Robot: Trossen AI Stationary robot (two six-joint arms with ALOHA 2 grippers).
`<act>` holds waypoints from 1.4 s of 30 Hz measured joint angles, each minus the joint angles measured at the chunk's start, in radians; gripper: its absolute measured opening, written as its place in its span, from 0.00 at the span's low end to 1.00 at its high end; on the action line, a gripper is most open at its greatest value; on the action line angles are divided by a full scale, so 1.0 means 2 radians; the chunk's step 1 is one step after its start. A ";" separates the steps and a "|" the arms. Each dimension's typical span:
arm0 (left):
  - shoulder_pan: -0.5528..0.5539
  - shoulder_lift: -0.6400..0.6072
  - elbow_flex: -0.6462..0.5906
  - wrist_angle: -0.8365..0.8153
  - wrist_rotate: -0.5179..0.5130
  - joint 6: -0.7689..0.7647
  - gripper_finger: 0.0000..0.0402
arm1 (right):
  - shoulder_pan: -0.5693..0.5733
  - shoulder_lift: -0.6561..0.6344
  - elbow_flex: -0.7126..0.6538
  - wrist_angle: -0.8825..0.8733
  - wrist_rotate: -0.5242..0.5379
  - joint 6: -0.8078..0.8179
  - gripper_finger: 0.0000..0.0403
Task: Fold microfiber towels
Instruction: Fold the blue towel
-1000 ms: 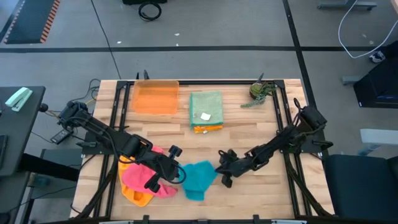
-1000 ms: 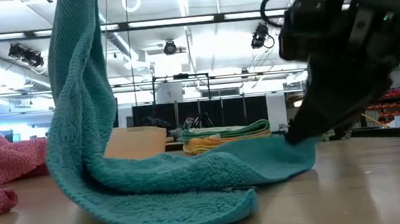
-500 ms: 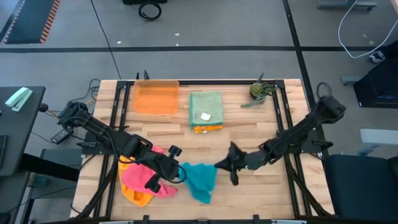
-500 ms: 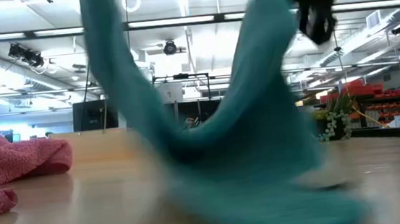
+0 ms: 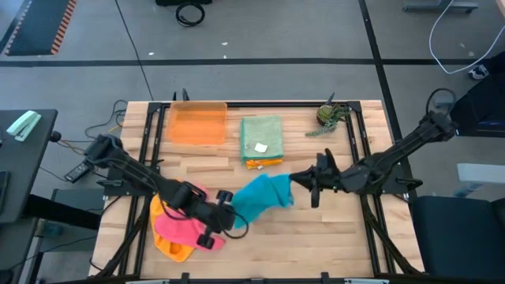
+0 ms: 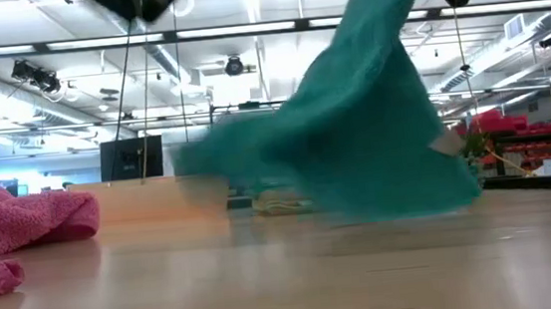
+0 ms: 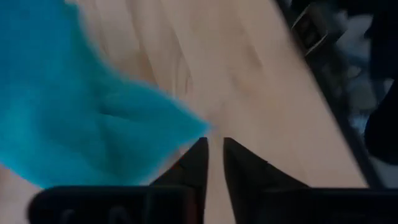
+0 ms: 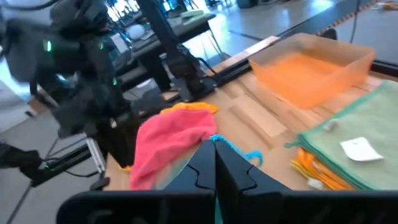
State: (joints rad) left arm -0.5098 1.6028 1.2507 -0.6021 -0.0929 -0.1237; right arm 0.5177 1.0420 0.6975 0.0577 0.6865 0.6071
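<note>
- Two grippers work over the table's near half: our right gripper (image 5: 304,181) sits clamped tight on one end of the teal-blue towel (image 5: 263,197), holding it off the wood toward the right edge.
- Our left gripper (image 5: 226,221) sits at the towel's other end, near the front edge; in its wrist view we see a thin slit between the fingers (image 7: 198,163), with the teal cloth just beside them, and it grips nothing.
- We see the towel hanging above the table (image 6: 287,284) in the low view.
- Beside the left gripper, at the front left, we see a pink towel (image 5: 180,229) crumpled over an orange towel (image 5: 175,250).
- Toward the back edge we find the folded stack, green towel (image 5: 261,138) uppermost, beside the orange tray (image 5: 197,124).
</note>
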 joint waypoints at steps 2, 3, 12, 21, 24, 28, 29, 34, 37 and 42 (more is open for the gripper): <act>0.000 0.024 0.000 0.000 0.000 -0.003 0.21 | 0.000 -0.005 0.000 -0.020 0.005 0.011 0.01; 0.000 0.034 0.000 0.000 0.000 -0.006 0.25 | 0.000 -0.005 0.000 -0.028 0.006 0.016 0.01; 0.021 0.040 0.000 0.055 -0.133 0.080 0.44 | 0.000 0.016 0.000 -0.088 0.008 0.060 0.01; 0.118 0.138 -0.025 0.218 -0.169 0.218 0.43 | 0.001 0.039 0.000 -0.094 0.004 0.074 0.01; 0.132 0.161 -0.026 0.218 -0.171 0.281 0.43 | 0.001 0.039 0.000 -0.097 -0.001 0.075 0.01; 0.134 0.171 -0.026 0.220 -0.170 0.364 0.43 | 0.001 0.038 0.000 -0.096 -0.002 0.072 0.01; 0.135 0.172 -0.026 0.220 -0.170 0.379 0.43 | 0.001 0.038 0.000 -0.096 -0.003 0.072 0.01; 0.143 0.171 -0.026 0.228 -0.170 0.465 0.44 | 0.001 0.038 0.000 -0.098 -0.002 0.069 0.01; 0.153 0.171 -0.026 0.235 -0.169 0.489 0.43 | 0.001 0.038 0.000 -0.099 -0.002 0.071 0.01; 0.172 0.171 -0.026 0.235 -0.134 0.492 0.43 | 0.001 0.038 0.000 -0.099 -0.002 0.073 0.01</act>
State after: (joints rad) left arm -0.1653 1.9442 1.1992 -0.1328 -0.3610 0.8595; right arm 0.5194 1.1183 0.6968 -0.1410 0.6830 0.7532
